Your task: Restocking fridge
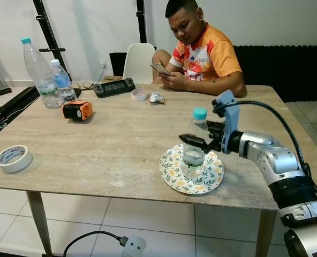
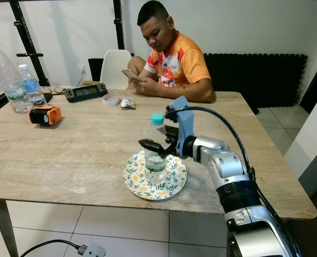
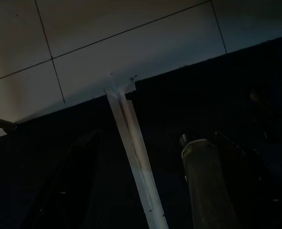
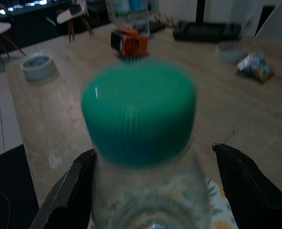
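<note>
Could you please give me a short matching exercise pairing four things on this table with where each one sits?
Things:
1. small bottle with the green cap
2. tape roll
3. orange device
4. right end effector

Places:
A. near the table's left front edge
B. standing on the floral plate
C. around the small bottle's shoulder, fingers either side
D. beside the two bottles at the far left

Pairs: 1-B, 2-A, 3-D, 4-C

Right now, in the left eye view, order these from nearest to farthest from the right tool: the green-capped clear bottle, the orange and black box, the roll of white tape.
1. Green-capped clear bottle, between the right tool's fingers, on the floral plate.
2. Orange and black box, mid-table, to the left.
3. Roll of white tape, at the left front edge.
</note>
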Controlling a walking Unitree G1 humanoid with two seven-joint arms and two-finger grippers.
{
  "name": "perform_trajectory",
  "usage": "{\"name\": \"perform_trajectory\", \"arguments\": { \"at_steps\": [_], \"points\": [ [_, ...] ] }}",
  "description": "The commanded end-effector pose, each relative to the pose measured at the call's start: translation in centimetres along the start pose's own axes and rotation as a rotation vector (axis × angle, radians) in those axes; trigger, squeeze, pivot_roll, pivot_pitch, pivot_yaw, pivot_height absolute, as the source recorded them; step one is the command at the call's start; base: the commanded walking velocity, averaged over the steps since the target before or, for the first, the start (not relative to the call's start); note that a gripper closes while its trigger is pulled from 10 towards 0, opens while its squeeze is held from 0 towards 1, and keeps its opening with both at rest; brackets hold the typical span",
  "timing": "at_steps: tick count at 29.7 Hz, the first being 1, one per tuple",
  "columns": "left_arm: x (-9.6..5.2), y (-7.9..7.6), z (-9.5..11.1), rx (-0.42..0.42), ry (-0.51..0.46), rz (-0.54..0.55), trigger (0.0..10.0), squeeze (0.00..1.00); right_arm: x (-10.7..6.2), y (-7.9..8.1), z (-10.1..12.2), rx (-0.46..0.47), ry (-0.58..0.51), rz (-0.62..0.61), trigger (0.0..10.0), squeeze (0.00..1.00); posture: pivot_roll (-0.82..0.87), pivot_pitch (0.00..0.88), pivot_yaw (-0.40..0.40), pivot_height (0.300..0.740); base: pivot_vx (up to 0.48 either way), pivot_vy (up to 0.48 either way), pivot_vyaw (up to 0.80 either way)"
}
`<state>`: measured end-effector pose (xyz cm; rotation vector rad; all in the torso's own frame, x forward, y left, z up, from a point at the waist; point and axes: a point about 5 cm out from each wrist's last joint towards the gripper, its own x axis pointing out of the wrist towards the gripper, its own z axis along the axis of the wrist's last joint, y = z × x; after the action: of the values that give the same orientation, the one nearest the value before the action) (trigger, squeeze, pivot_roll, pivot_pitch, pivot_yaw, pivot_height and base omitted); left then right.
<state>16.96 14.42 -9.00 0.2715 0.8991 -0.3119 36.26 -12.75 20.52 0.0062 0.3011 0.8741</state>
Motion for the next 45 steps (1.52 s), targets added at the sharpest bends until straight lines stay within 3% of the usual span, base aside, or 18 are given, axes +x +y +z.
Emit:
{"name": "perform_trajectory", "arguments": {
  "at_steps": [1, 15, 16, 17, 18, 19, 20, 21, 31, 34, 37, 40, 41, 45],
  "points": [
    [0.0, -0.1, -0.1, 0.01, 0.011, -0.007, 10.0, 0.0, -0.1, 0.1, 0.9, 0.002, -0.03, 0.005, 10.0, 0.0, -0.02, 0.009, -0.001, 0.734, 0.0, 0.0, 0.0],
    [0.0, 0.0, -0.1, 0.014, 0.01, -0.01, 10.0, 0.0, 0.0, 0.1, 0.7, 0.026, -0.024, -0.004, 10.0, 0.0, -0.02, 0.005, 0.0, 0.734, 0.0, 0.0, 0.0],
    [0.0, 0.0, -0.1, 0.015, 0.01, -0.01, 10.0, 0.0, 0.0, 0.2, 0.7, 0.036, -0.024, 0.0, 4.6, 0.0, -0.02, 0.005, 0.0, 0.734, 0.0, 0.0, 0.0],
    [0.0, 0.0, -0.1, 0.015, 0.01, -0.01, 10.0, 0.0, 0.0, 0.2, 0.7, 0.036, -0.024, 0.0, 4.6, 0.0, -0.02, 0.005, 0.0, 0.734, 0.0, 0.0, 0.0],
    [0.0, 0.0, -0.1, 0.016, 0.011, -0.01, 10.0, 0.0, 0.0, 0.2, 0.6, 0.042, -0.024, 0.004, 2.2, 0.0, -0.02, 0.005, 0.0, 0.734, 0.0, 0.0, 0.0],
    [0.0, 0.0, -0.1, 0.016, 0.011, -0.01, 10.0, 0.0, 0.0, 0.2, 0.6, 0.042, -0.024, 0.004, 2.2, 0.0, -0.02, 0.005, 0.0, 0.734, 0.0, 0.0, 0.0],
    [0.0, 0.0, -0.1, 0.016, 0.012, -0.01, 10.0, 0.0, 0.0, 0.2, 0.6, 0.045, -0.025, 0.006, 0.3, 0.0, -0.02, 0.006, 0.0, 0.734, 0.0, 0.0, 0.0],
    [0.0, 0.0, -0.1, 0.016, 0.012, -0.01, 10.0, 0.0, 0.0, 0.2, 0.6, 0.047, -0.025, 0.008, 0.0, 0.0, -0.02, 0.006, 0.0, 0.734, 0.0, 0.0, 0.0],
    [0.0, -0.1, -0.1, 0.017, 0.012, -0.011, 10.0, 0.0, 0.0, 0.4, 0.6, 0.06, -0.032, 0.023, 0.0, 0.0, -0.02, 0.007, 0.001, 0.734, 0.0, 0.0, 0.0],
    [0.0, -0.1, -0.1, 0.016, 0.012, -0.01, 10.0, 0.0, -0.2, 0.8, 1.4, 0.076, -0.084, 0.057, 0.0, 0.0, -0.01, 0.008, 0.0, 0.734, 0.0, 0.0, 0.0],
    [0.0, -0.2, -0.1, 0.018, 0.012, -0.009, 10.0, 0.0, -1.3, 2.2, 3.7, 0.112, -0.263, 0.227, 0.0, 0.0, -0.01, 0.004, 0.001, 0.734, 0.0, 0.0, 0.0],
    [0.0, -0.2, -0.2, 0.02, 0.011, -0.007, 10.0, 0.0, -2.6, 3.8, 4.6, 0.099, -0.357, 0.393, 0.0, 0.0, -0.01, 0.001, 0.001, 0.734, 0.0, 0.0, 0.0],
    [0.0, -0.2, -0.2, 0.02, 0.011, -0.007, 10.0, 0.0, -2.6, 3.8, 4.6, 0.099, -0.357, 0.393, 0.0, 0.0, -0.01, 0.001, 0.001, 0.734, 0.0, 0.0, 0.0],
    [0.0, -0.2, -0.2, 0.022, 0.011, -0.003, 10.0, 0.0, -4.7, 6.2, 3.7, 0.13, -0.393, 0.595, 0.0, 0.0, -0.01, 0.003, 0.001, 0.734, 0.0, 0.0, 0.0]
  ]
}}
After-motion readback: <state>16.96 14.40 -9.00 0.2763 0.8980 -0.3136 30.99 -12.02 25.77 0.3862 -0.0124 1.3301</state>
